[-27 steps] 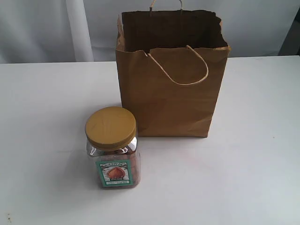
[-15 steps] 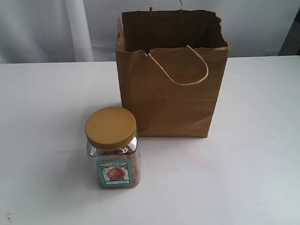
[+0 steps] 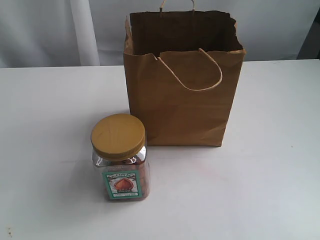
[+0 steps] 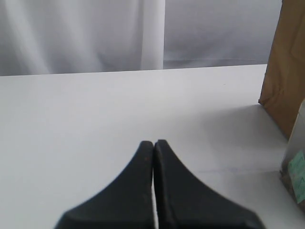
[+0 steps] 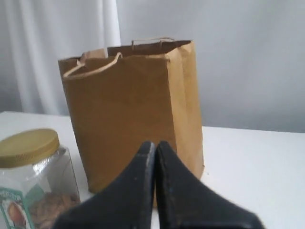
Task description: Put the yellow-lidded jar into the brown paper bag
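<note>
The yellow-lidded jar [image 3: 120,157] stands upright on the white table, in front of and left of the brown paper bag [image 3: 182,95]. The bag stands upright with its torn top open, one cord handle hanging over its front. No arm shows in the exterior view. In the left wrist view my left gripper [image 4: 154,143] is shut with nothing in it, above bare table; the bag's edge [image 4: 286,71] and a sliver of the jar [image 4: 296,167] lie off to one side. My right gripper [image 5: 155,144] is shut and empty, facing the bag [image 5: 133,109], with the jar [image 5: 33,176] beside it.
A white table [image 3: 270,175] carries both things. A pale curtain and wall [image 3: 60,30] close off the back, behind the table's far edge.
</note>
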You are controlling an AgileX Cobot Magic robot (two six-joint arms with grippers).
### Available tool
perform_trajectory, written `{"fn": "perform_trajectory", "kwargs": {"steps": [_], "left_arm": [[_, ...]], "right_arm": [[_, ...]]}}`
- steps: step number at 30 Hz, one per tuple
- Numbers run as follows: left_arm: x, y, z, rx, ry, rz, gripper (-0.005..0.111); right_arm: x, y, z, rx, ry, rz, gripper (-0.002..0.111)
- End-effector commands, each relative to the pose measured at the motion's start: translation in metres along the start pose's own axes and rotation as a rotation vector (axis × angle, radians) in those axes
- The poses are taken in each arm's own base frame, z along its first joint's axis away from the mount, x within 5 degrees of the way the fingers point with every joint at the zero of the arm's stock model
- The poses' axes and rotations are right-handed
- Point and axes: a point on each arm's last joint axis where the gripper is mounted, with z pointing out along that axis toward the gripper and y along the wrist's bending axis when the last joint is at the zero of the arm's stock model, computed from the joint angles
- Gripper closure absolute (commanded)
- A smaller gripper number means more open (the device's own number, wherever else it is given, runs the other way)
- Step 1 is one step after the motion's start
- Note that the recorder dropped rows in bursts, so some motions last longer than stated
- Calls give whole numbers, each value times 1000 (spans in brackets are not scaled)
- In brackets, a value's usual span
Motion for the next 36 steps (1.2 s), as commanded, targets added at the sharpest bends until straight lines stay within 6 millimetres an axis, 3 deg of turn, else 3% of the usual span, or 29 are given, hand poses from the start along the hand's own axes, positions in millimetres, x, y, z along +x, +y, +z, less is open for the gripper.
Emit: {"fn": "perform_trajectory", "kwargs": {"steps": [1,5,11,15,20,29,36], "left_arm": [[-1,0,0,5,-7,-7,106],[-1,0,0,5,-7,-7,106],[-1,0,0,5,-7,-7,106],[-1,0,0,5,-7,-7,106],[-1,0,0,5,-7,-7,106],[-1,0,0,5,-7,-7,106],[-1,0,0,5,-7,-7,106]], "right_arm": [[-13,-7,-1,72,-155,121,108],[-22,-9,-3,91,-217,192,108],[-68,2,-13,7,-261,188,108],[-99,14,-4,-70,-116,125,108],[-127,25,22,-147,167,6,108],[-137,28,69,-203,576,-104,108],[-144,27,82,-209,656,-129,108]]}}
